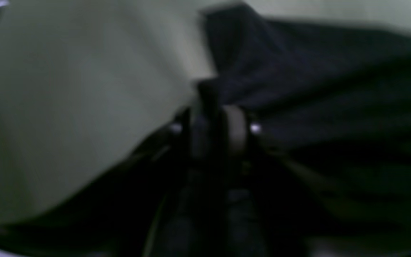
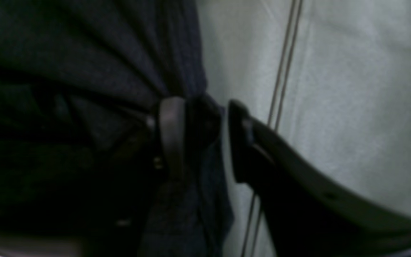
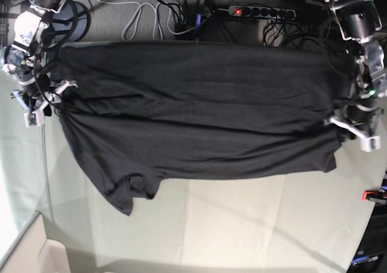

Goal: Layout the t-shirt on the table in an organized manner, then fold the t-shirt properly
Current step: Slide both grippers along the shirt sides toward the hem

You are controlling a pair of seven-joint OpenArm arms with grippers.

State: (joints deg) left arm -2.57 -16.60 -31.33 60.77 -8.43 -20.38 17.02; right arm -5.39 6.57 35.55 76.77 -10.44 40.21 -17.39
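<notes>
Both arms reach in from the two ends, each with its wrist bent down and its gripper low. The right gripper has its jaws apart: one finger lies against dark cloth, and the other finger stands clear of it, with a gap between. The left gripper is blurred; its two fingers are close together, with a dark fold between them.

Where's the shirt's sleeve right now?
In the base view, one sleeve hangs off the t-shirt's lower-left corner, lying on the table below the right pincer.
</notes>
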